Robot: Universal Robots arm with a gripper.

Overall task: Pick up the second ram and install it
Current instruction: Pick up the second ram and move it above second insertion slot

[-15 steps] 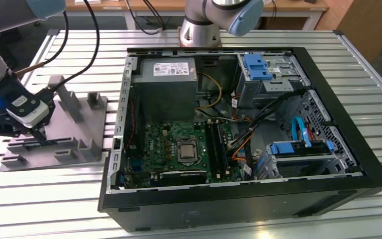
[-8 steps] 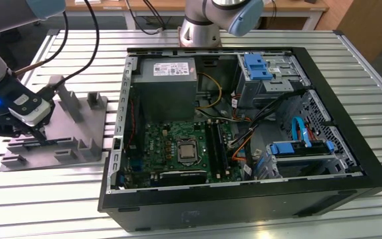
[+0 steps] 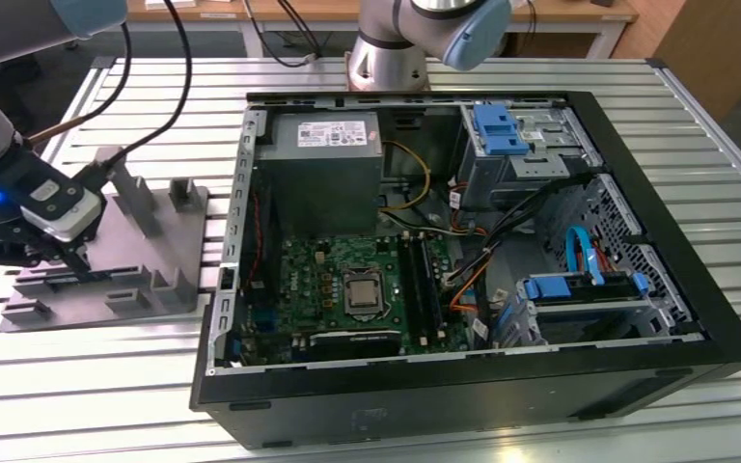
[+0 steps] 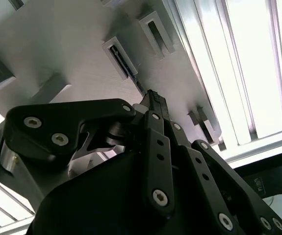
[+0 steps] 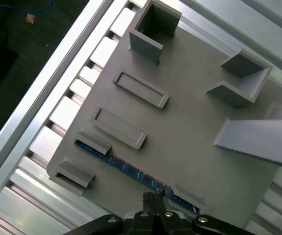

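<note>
Second ram (image 5: 116,160) in grey holder (image 5: 190,122), fingers (image 5: 153,201) shut empty near it, slatted table (image 3: 88,386)

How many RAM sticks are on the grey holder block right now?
1. The second ram lies along one edge of the grey holder block, next to the gripper, which may hide more.

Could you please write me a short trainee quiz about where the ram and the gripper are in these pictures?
1. True or false: the second ram lies in the grey fixture block, not in the computer case.
2. Where is the gripper? A inside the case; B at the second ram on the block; C on the case's rim.
3. Fill in: in the exterior view, the fixture block sits to the case's ____.
Key: 1 true; 2 B; 3 left.
</note>
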